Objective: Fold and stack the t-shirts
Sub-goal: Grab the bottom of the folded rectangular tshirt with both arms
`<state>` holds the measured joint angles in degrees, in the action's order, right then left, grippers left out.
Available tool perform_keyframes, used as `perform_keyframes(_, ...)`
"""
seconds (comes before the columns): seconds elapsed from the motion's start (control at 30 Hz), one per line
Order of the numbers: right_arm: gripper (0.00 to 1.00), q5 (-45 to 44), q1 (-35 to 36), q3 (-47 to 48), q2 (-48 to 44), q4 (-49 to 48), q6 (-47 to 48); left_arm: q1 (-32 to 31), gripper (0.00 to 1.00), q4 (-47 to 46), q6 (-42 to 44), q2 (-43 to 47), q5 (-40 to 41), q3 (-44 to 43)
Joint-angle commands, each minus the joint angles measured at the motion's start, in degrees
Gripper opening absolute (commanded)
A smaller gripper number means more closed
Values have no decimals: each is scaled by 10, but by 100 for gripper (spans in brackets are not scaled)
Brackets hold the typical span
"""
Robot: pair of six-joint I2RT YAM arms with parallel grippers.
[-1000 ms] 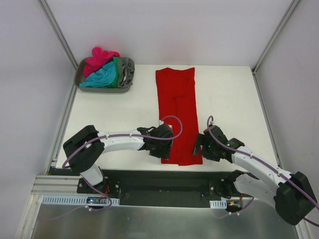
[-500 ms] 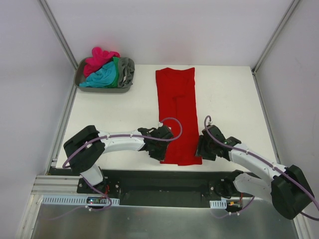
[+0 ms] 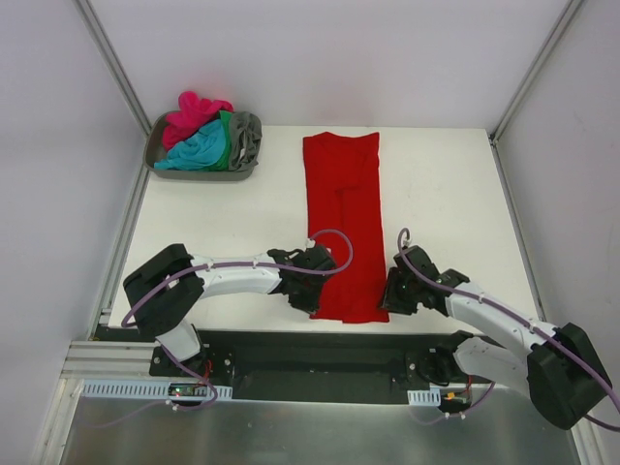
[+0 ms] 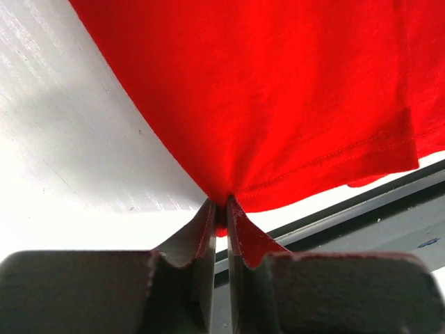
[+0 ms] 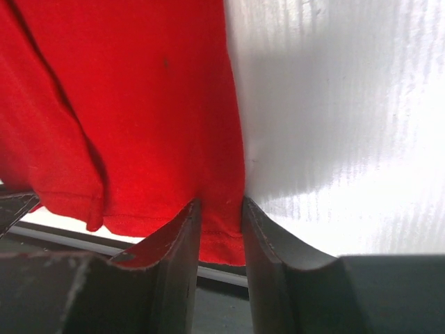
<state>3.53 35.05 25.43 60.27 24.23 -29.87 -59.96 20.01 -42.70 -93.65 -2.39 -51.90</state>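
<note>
A bright red t-shirt [image 3: 341, 213] lies folded into a long strip on the white table, running from the far edge to the near one. My left gripper [image 3: 312, 308] is at its near left corner, shut on a pinch of the hem [image 4: 221, 205]; the red t-shirt [image 4: 278, 104] pulls into a peak at the fingertips. At the near right corner sits my right gripper [image 3: 389, 302]. Its jaws [image 5: 221, 205] stand partly closed with a gap, and the flat hem of the red t-shirt [image 5: 139, 104] lies between them, not bunched.
A grey tray [image 3: 199, 174] at the far left corner holds a magenta-pink t-shirt [image 3: 194, 111], a teal one [image 3: 194, 150], a green one [image 3: 226, 136] and a grey one [image 3: 248, 136]. The table's near edge and black rail [image 3: 320, 341] run just on the near side of both grippers.
Both grippers have settled onto the shirt's near corners and narrowed. The left one closed fully on the hem. The right arm slid slightly left and down onto its corner.
</note>
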Motion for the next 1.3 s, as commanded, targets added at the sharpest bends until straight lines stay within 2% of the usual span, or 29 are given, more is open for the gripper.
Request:
perform_keyframes(0.0, 35, 52, 4, -49, 3, 42, -25, -4, 2, 40, -8, -6, 15, 27)
perform_keyframes(0.1, 40, 45, 4, -49, -11, 50, -29, -4, 0, 40, -15, 8, 20, 43)
perform_keyframes(0.4, 41, 40, 4, -32, -65, 120, -48, -4, 0, 37, -31, 46, 20, 67)
perform_keyframes(0.67, 41, 83, 15, -45, -53, 68, -67, -4, 0, 28, -21, 29, 12, 58)
perform_keyframes(0.7, 40, 89, 17, -45, -47, 61, -68, -4, 0, 28, -20, 29, 10, 58)
perform_keyframes(0.77, 31, 82, 23, -42, -39, 59, -68, -4, 0, 28, -20, 33, 12, 62)
perform_keyframes(0.83, 20, 59, 24, -42, -38, 70, -73, -4, 0, 28, -20, 40, 15, 66)
perform_keyframes(0.9, 3, 40, 24, -39, -38, 90, -77, -4, 0, 28, -11, 48, 19, 77)
perform_keyframes(0.93, 1, 35, 24, -37, -40, 96, -78, -3, 0, 28, -6, 51, 20, 81)
perform_keyframes(1.27, 1, 31, 22, -35, -54, 114, -74, 4, 0, 48, 12, 74, 18, 118)
